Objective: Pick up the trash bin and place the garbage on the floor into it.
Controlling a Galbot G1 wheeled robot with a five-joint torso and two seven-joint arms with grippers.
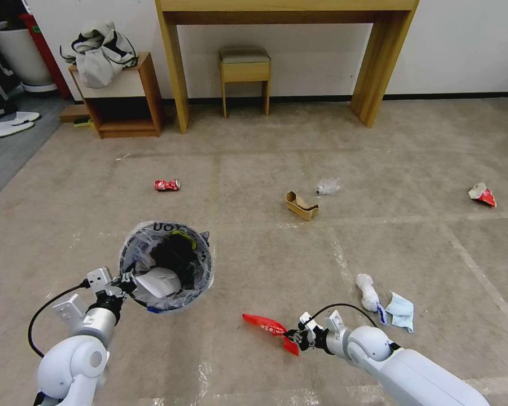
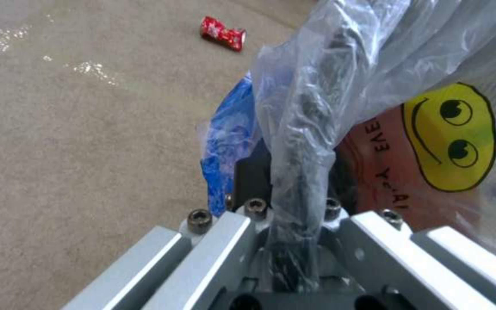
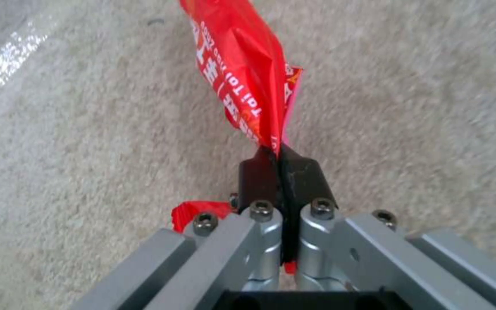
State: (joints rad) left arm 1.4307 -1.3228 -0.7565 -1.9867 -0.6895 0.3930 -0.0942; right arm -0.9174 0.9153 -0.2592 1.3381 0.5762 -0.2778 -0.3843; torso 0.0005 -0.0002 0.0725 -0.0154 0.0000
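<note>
So right now the left gripper (image 1: 128, 280) is clamped on the rim of the trash bin (image 1: 166, 265), pinching the clear liner bag (image 2: 340, 86) along with it, and it holds the bin over the carpet (image 1: 265, 169) on the robot's left side, with what looks like a white slipper (image 1: 158, 282) already inside. The right gripper (image 1: 294, 337) has its jaws closed tight on one end of the red foil wrapper (image 1: 265, 325), which sticks out toward the bin but sits well apart from it, low over the carpet. Still lying around: the red soda can (image 1: 167, 184) beyond the bin, the brown cardboard scrap (image 1: 301, 206) and clear plastic wad (image 1: 328, 186) mid-carpet, another red and white wrapper (image 1: 482, 195) out near the right edge, and the blue face mask (image 1: 401, 310) with a white crumpled piece (image 1: 368, 291) just beside the right arm. Stuff that could go sideways, imo: the wrapper is slick foil held by a thin edge, so a quick swing could let it slide out short of the bin. It's also long and floppy, so it might catch the rim or the loose liner and flop over the outside. And the left grip is on rim plus plastic, so a knock could tilt the bin or drag the liner.
</note>
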